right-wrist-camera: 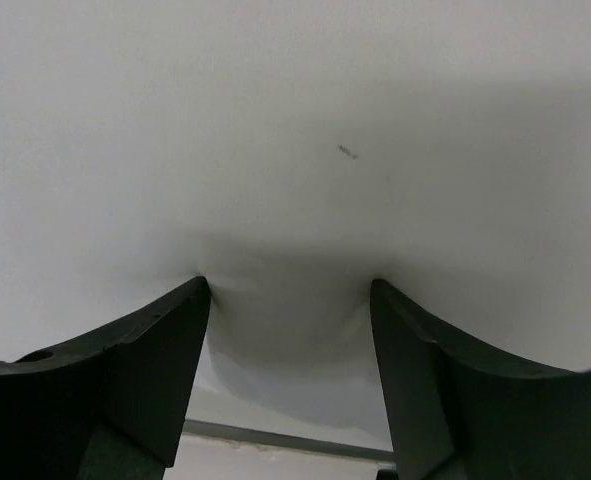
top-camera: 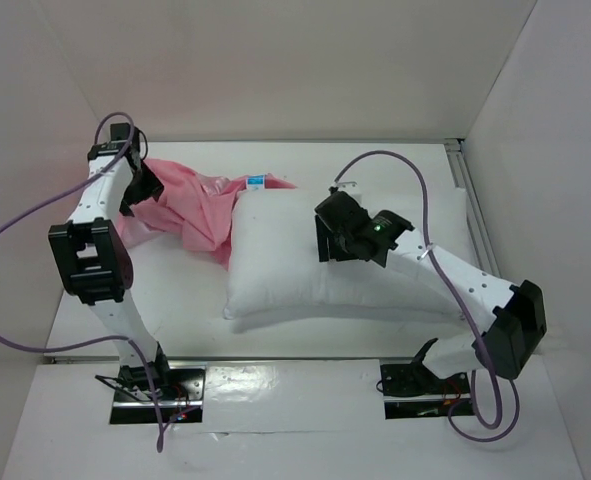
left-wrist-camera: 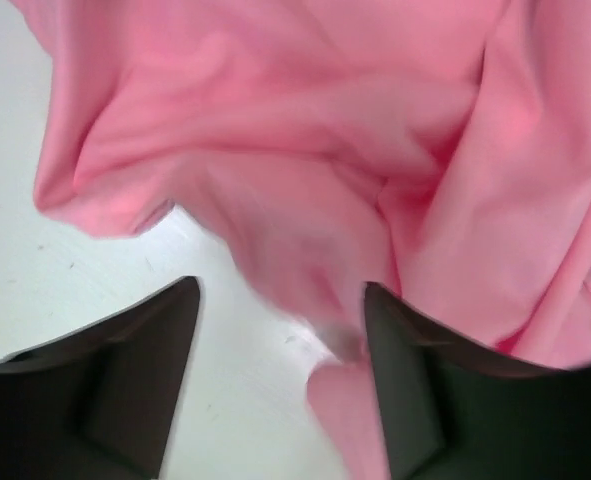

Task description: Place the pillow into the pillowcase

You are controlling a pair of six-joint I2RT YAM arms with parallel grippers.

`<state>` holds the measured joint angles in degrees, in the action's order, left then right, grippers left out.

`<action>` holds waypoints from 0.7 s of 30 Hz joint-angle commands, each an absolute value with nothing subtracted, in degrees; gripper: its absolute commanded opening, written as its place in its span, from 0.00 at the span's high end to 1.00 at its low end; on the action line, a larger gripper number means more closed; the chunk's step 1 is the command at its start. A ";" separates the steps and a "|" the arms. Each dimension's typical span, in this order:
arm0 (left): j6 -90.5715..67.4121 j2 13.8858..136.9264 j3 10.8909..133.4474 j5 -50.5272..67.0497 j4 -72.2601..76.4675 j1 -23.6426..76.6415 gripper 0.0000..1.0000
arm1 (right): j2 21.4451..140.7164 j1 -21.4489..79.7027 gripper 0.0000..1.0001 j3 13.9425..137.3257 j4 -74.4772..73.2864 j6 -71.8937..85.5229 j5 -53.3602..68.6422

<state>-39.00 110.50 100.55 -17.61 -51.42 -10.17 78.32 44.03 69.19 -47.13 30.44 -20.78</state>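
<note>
Across the white table point(top-camera: 175, 295), the large plain white stuffed pillow point(top-camera: 345, 275) lies flat and wholly outside the crumpled shiny pink satin pillowcase point(top-camera: 190, 212). The pillowcase is bunched at the rear left and meets only the pillow's far left corner. By my reading, nothing of the insertion is done: the case's mouth has to be found and held wide, then the pillow fed in. Only the overhead view gives this layout, but it hides the finger gaps. The left wrist view shows the left hand point(left-wrist-camera: 280, 290) released, its fingers apart just over the pink folds. One fold seems to brush a finger, though blur there leaves that unsure. The right wrist view shows the right hand point(right-wrist-camera: 290, 285) also released, its tips pressed into the pillow with a soft hump between them.
</note>
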 commanded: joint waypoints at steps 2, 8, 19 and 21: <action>-32.96 98.56 95.03 -14.33 -53.00 -4.32 0.14 | 79.37 44.47 0.19 75.57 -54.32 28.66 -23.47; -24.45 94.04 93.78 -9.60 -51.33 5.70 0.26 | 81.29 44.47 0.05 84.80 -58.35 26.72 -25.84; -17.40 104.41 90.18 -10.98 -52.82 16.69 0.23 | 91.66 43.42 0.01 100.18 -61.25 22.77 -25.84; -17.92 106.08 90.18 -10.99 -52.82 16.70 0.18 | 93.51 42.63 0.01 101.86 -61.26 22.24 -25.84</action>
